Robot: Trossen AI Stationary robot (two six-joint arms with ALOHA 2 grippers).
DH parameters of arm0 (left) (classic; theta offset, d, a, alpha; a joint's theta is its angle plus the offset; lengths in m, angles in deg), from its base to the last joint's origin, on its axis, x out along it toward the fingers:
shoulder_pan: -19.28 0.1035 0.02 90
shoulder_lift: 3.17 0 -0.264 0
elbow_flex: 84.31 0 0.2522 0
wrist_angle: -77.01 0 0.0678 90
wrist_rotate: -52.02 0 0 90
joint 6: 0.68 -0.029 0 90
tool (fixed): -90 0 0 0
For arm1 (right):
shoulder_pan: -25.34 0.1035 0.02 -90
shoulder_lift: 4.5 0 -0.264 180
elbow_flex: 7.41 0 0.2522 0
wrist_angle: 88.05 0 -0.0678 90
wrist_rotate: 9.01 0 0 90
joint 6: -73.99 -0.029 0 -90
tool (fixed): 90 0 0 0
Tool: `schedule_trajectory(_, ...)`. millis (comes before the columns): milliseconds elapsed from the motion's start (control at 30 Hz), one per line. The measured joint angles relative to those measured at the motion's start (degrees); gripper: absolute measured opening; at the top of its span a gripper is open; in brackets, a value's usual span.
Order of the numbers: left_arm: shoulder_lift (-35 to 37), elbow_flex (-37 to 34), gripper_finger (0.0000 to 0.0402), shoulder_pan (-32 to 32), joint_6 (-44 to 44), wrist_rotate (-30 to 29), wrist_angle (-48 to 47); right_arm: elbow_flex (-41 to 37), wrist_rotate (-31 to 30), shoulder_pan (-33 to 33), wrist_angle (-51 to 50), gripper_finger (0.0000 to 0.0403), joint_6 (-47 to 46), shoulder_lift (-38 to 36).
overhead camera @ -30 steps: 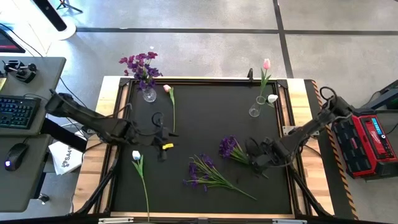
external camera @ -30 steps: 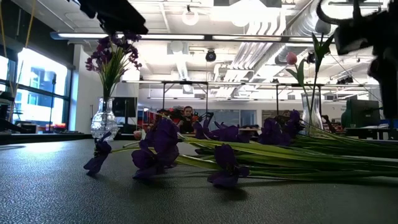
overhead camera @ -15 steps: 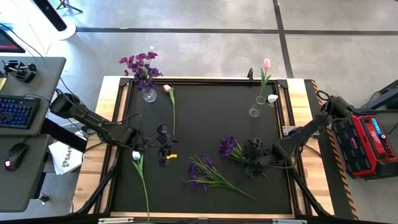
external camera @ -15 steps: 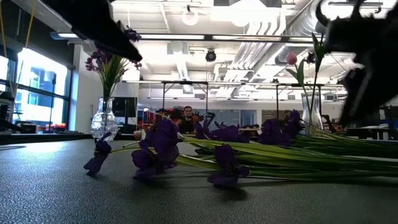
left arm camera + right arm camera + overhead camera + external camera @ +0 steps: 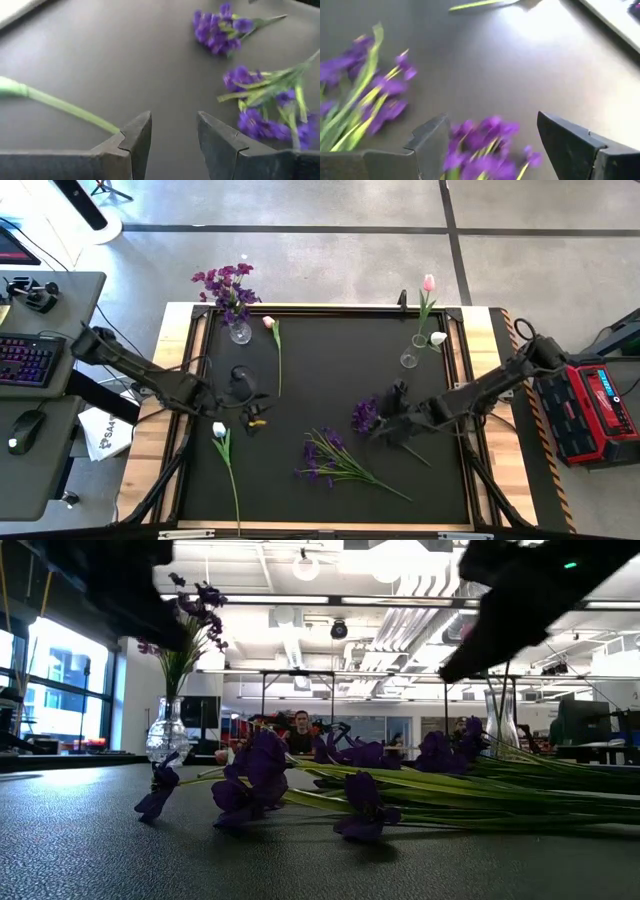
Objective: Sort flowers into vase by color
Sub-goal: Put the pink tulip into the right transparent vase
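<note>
Right wrist view: purple cluster point(image 5: 487, 145) between fingers blurred, cut by bottom edge; touching pads or not, cannot tell.
Left wrist view: green stem point(image 5: 60, 104) runs off frame edge, bloom out of sight; end hidden behind finger point(image 5: 134, 136).
Low view: both arms only dark blurred shapes at top; right vase point(image 5: 502, 720) partly hidden behind one, contents possibly tulips.
High view: white bud point(image 5: 438, 338) by right vase too small to place in or beside.

Bright ceiling lights point(image 5: 405, 558), grey floor point(image 5: 330, 265)
</note>
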Motion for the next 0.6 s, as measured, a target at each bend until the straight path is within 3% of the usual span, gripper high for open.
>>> schedule_trajectory(133, 3.0, 0.2, 0.0142, -3.8, 9.9, 0.3, -10.5, 0.0, -0.1, -5.1, 5.4, 0.0281, 5.2, 0.4)
schedule_trajectory(267, 3.3, -0.5, 0.0142, -4.0, 19.7, -7.5, -14.9, 0.0, -0.1, -8.7, 16.3, 0.0281, 10.7, 3.4)
schedule_trajectory(367, 1.9, -3.2, 0.0142, -3.0, 21.1, -12.1, -8.5, 0.0, 0.2, -10.0, 26.1, 0.0281, 14.3, 7.3)
schedule_trajectory(600, -7.9, -7.4, 0.0142, 6.1, 17.1, -14.5, 9.4, 0.0, 2.5, -10.8, 41.1, 0.0281, 21.4, 15.2)
